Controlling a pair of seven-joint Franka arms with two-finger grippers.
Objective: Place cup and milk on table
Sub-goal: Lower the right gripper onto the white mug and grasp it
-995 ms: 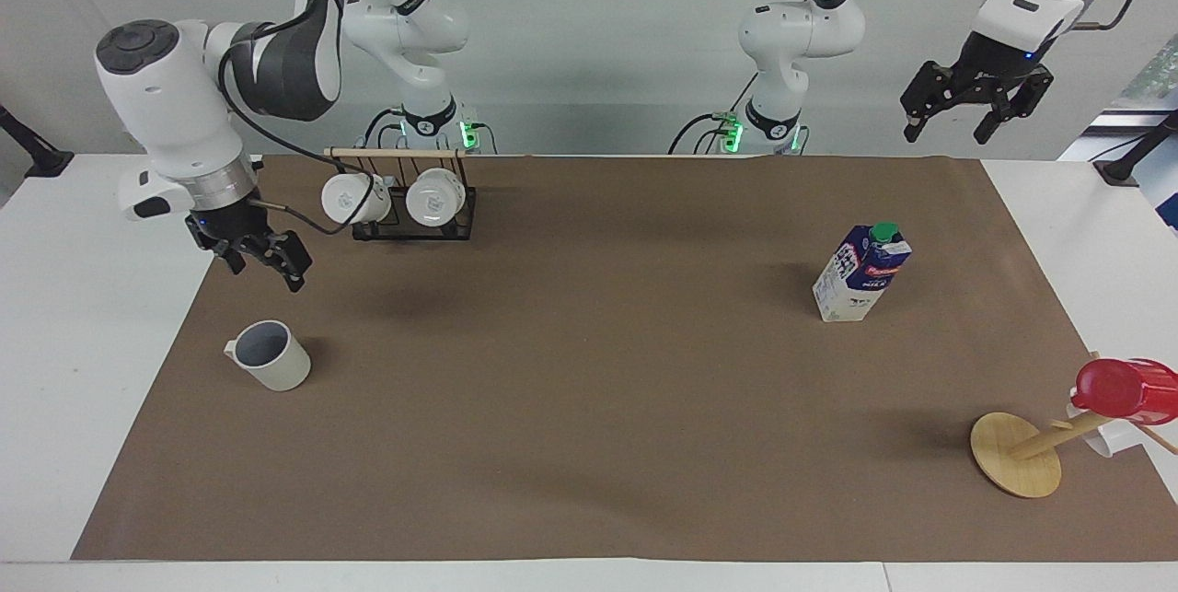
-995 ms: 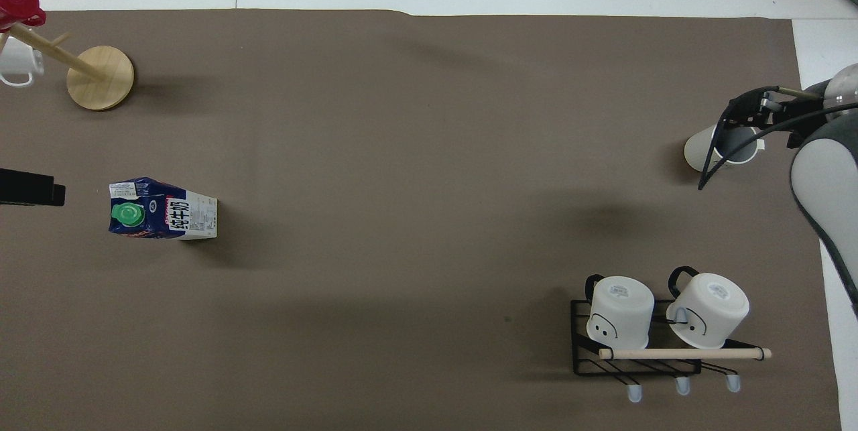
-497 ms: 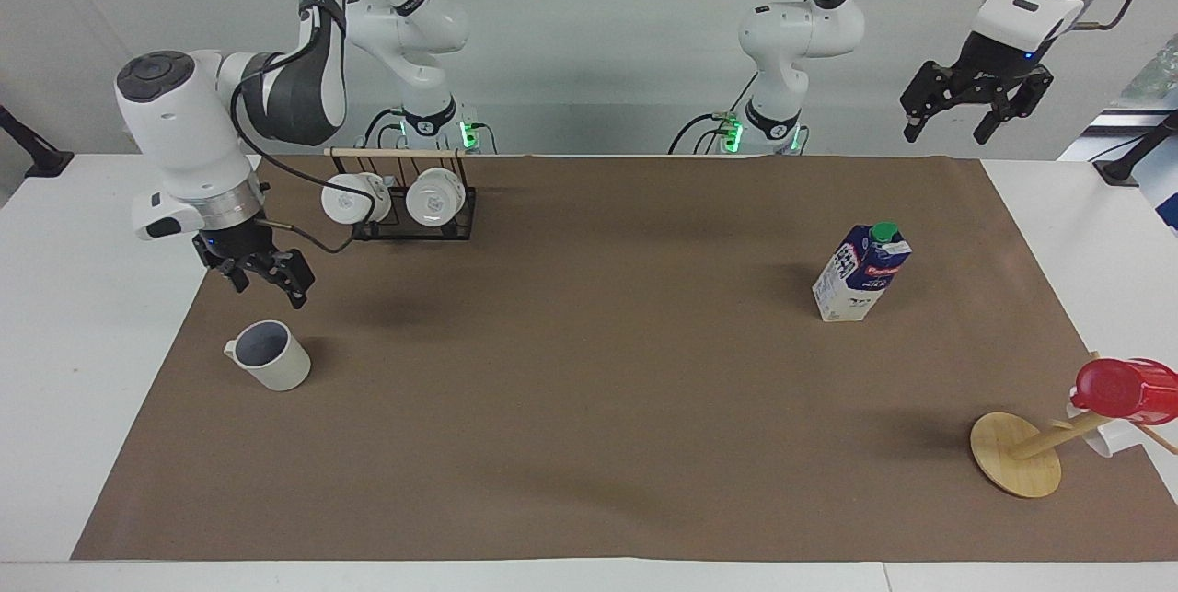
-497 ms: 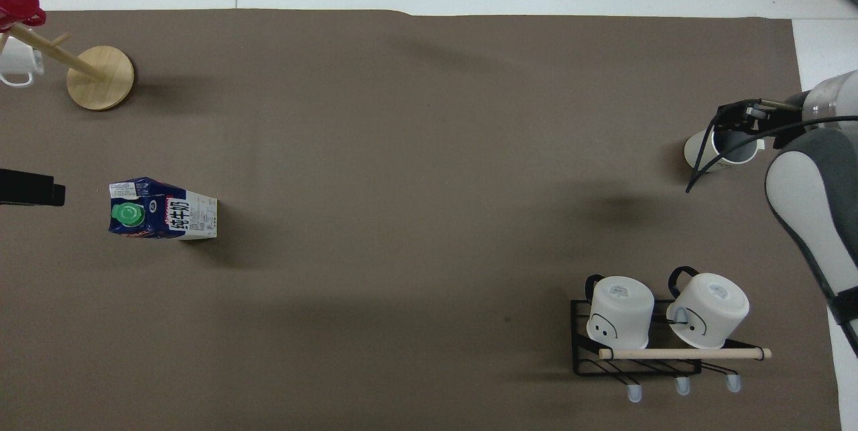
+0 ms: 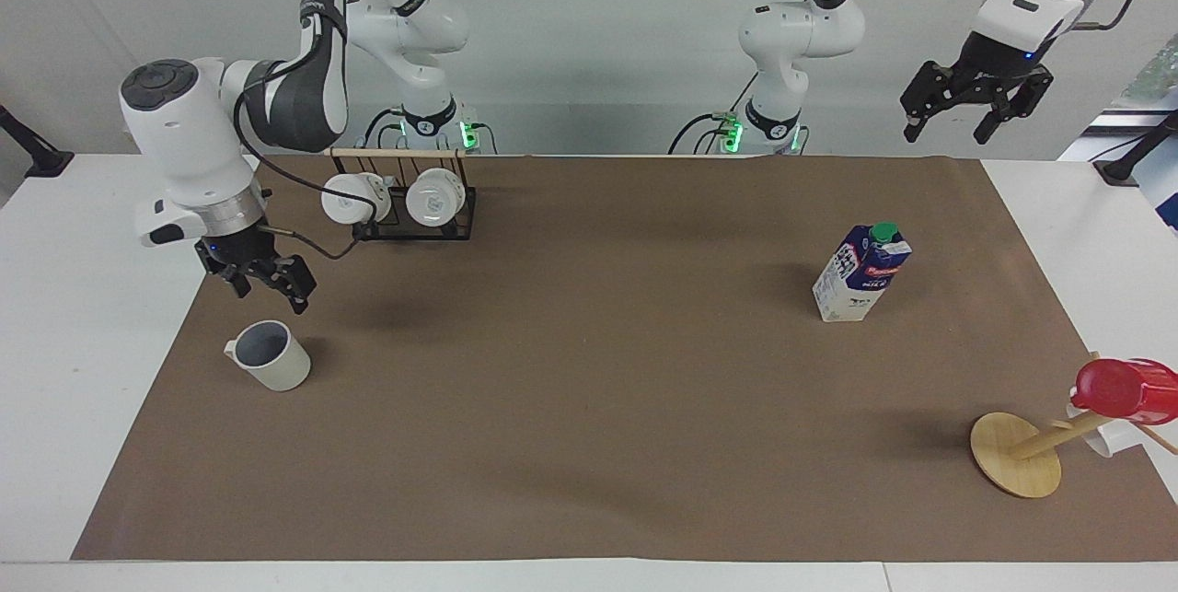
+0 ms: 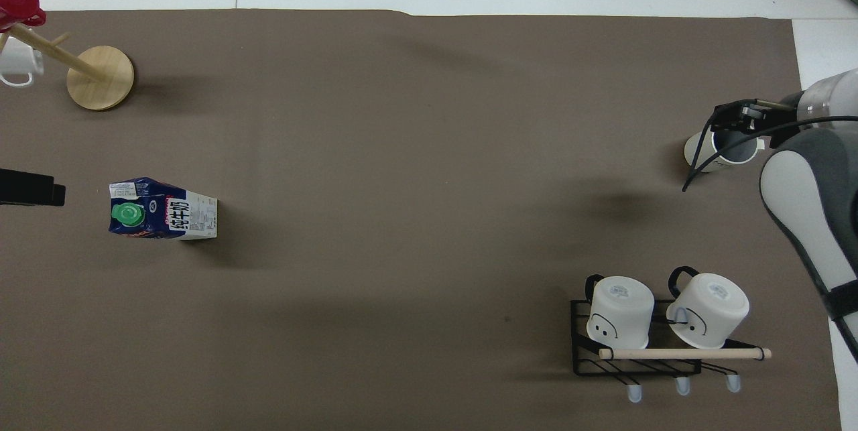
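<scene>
On the brown paper sheet (image 5: 589, 408) covering the table (image 5: 74, 316), toward the right arm's end: the cup (image 5: 270, 355), cream-white with a grey-blue inside, upright, mouth up, handle toward the table's edge. Right gripper (image 5: 260, 276): in the air just above the cup and clear of it, fingers spread, holding nothing. Toward the left arm's end: the milk (image 5: 861, 272), a dark-blue and white carton with a green cap, standing upright on the paper, well apart from the cup. Left gripper (image 5: 974, 107): raised high near that end of the table, waiting, fingers parted and empty. Near the robots: a black wire rack (image 5: 414, 205) carrying two white mugs (image 5: 434, 197). Farthest from the robots, at the left arm's end: a wooden mug stand (image 5: 1018, 454) bearing a red cup (image 5: 1123, 389).
</scene>
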